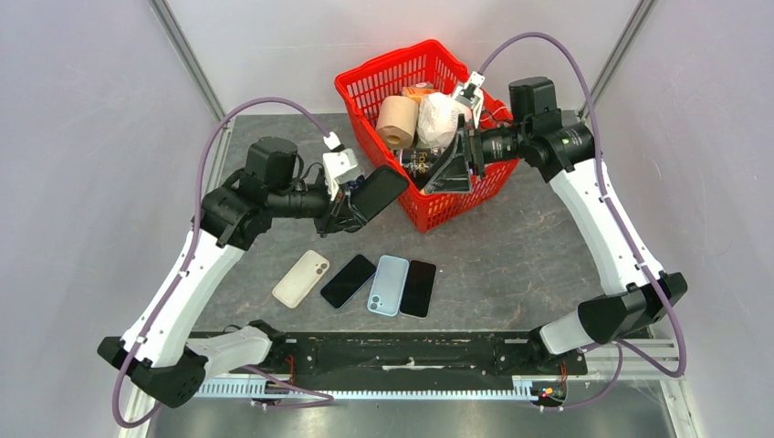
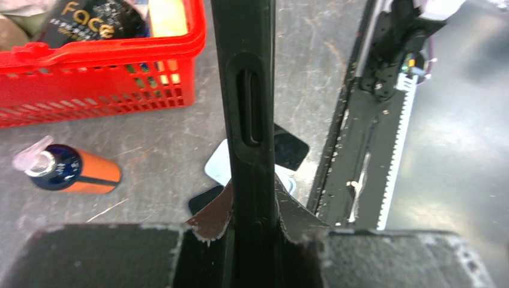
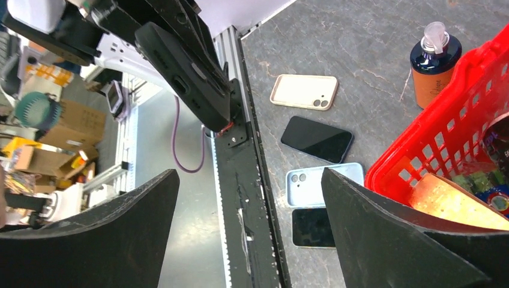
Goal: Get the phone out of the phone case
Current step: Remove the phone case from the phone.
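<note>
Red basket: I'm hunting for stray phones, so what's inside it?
The red basket holds a brown paper roll, a white bundle and a dark packet. The right gripper covers part; anything underneath is hidden.

A dark, mottled grey table [image 1: 548, 265] is filling the middle of the space. Pale lilac-grey walls [image 1: 91, 109] are rising behind it and on both sides, with metal posts [image 1: 187, 55] slanting at its back corners. Beyond its near edge, what may be cardboard boxes [image 3: 63, 120] are sitting, blurred.
</note>
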Available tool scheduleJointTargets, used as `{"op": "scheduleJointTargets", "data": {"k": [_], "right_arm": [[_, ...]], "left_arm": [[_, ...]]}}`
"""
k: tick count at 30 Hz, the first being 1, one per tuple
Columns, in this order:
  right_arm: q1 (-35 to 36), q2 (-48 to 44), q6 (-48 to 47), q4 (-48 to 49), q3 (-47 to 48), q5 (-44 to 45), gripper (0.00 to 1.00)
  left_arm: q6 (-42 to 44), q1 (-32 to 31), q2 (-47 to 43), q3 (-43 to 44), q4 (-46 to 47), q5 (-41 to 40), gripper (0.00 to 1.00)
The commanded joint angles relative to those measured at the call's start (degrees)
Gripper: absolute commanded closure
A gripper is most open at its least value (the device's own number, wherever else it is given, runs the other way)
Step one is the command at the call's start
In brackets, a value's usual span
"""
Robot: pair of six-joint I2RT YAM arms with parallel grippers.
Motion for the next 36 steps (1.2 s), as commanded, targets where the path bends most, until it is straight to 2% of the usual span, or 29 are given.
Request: {"op": "scheduleJointTargets", "data": {"k": [1,4,7,12,19,23,31,33,36], "right_arm": [[3.88,-2.94,-11.16,-6.19,4.55,5.95,0.08],[6.39,-2.87,-14.24,-8.02,5.51,7.48,0.13],[7.51,-2.17,-14.95,-8.22,6.15,6.36,0.23],[9.61,-0.94,-16.45,-9.33,8.14,4.88,0.37],[10.94,1.04,-16.57,-9.54,9.61,4.15,0.5],[11.4,1.38,-17.5,-10.11,9.04,3.81,0.64],[11.71,0.38,-19.11,-11.07,7.02,3.42,0.7],[11.74,0.28,-19.48,-11.35,6.97,2.9,0.77],[11.73,0.4,-20.73,-12.19,7.2,1.68,0.98]], "left_arm": [[-6.49,1.39,-0.79,1.53,6.31,13.13,0.98],[-9.0,1.89,-0.8,0.29,8.69,16.55,0.98],[-10.78,2.02,-0.43,-0.58,10.34,18.66,0.98],[-11.48,2.02,-0.01,-1.75,11.28,18.9,0.98],[-11.49,2.02,0.58,-2.98,11.89,19.5,0.98],[-11.73,1.94,0.6,-3.53,12.51,19.67,0.98],[-12.26,1.97,0.54,-3.53,13.23,20.12,0.98],[-12.29,2.0,0.67,-3.62,13.31,20.19,0.98],[-12.45,2.0,0.68,-3.88,13.58,20.79,0.98]]}}
